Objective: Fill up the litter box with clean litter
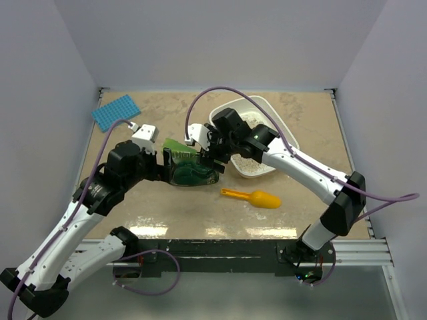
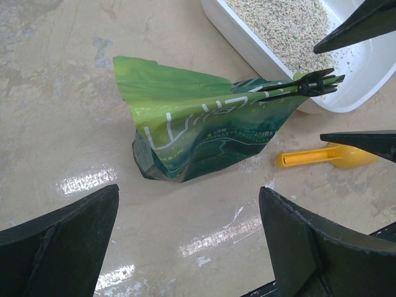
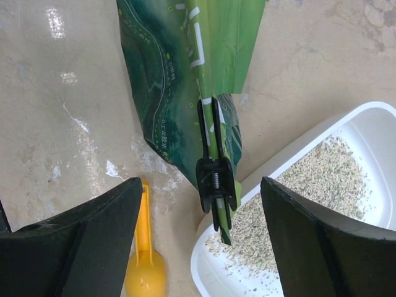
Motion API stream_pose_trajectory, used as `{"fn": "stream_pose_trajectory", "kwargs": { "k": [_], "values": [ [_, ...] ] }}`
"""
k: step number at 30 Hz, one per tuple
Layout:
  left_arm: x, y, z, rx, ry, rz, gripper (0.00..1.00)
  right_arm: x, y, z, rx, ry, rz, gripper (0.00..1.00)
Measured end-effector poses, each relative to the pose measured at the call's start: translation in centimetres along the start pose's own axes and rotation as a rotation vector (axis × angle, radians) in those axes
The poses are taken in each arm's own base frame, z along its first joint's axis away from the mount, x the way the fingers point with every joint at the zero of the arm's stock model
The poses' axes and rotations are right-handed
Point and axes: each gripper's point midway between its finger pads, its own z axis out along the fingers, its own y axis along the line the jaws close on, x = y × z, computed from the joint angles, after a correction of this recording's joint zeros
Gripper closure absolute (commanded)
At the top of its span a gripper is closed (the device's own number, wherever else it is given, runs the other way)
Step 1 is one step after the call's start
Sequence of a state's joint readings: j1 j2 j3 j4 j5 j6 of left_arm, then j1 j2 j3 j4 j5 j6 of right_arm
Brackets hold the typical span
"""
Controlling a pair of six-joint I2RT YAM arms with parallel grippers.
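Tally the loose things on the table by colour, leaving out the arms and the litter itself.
Green: 1, litter pouch
Black: 1, clip on the pouch
Yellow: 1, scoop
White: 1, litter box
Blue: 1, gridded mat
Total: 5

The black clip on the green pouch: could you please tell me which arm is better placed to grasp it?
Right, probably: the open right gripper straddles the black clip, while the open left gripper sits back at the other end of the green pouch.
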State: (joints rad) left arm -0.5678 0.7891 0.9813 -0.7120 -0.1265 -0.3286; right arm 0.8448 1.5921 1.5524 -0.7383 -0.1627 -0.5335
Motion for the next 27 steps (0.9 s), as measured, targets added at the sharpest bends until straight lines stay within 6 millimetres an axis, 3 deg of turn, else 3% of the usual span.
{"fn": "stream_pose_trajectory", "kwargs": {
  "k": [6, 8, 9, 11, 13, 21, 27],
  "values": [
    [0.4, 0.0, 0.4, 0.000, 0.007, 0.008, 0.00, 1.2, 0.4, 2.0, -0.029, 0.048, 0.006, 0.33],
    [0.3, 0.0, 0.5, 0.002, 0.008, 0.008, 0.00, 1.4, 0.5, 2.4, -0.036, 0.059, 0.007, 0.52],
    [0.4, 0.0, 0.5, 0.002, 0.009, 0.009, 0.00, 1.5, 0.5, 2.5, -0.038, 0.060, 0.005, 0.69],
    [0.6, 0.0, 0.6, 0.003, 0.014, 0.010, 0.00, 1.5, 0.4, 2.4, -0.029, 0.063, 0.003, 0.81],
    [0.8, 0.0, 0.7, 0.002, 0.020, 0.011, 0.00, 1.4, 0.2, 2.3, -0.019, 0.063, 0.000, 1.00],
    [0.7, -0.2, 1.1, 0.014, 0.020, 0.011, 0.00, 1.2, -0.7, 1.2, 0.048, 0.072, -0.007, 1.00],
    [0.6, -0.6, 1.4, 0.029, 0.019, 0.009, 0.00, 0.5, -2.1, -1.7, 0.156, 0.049, 0.030, 1.00]
  ]
}}
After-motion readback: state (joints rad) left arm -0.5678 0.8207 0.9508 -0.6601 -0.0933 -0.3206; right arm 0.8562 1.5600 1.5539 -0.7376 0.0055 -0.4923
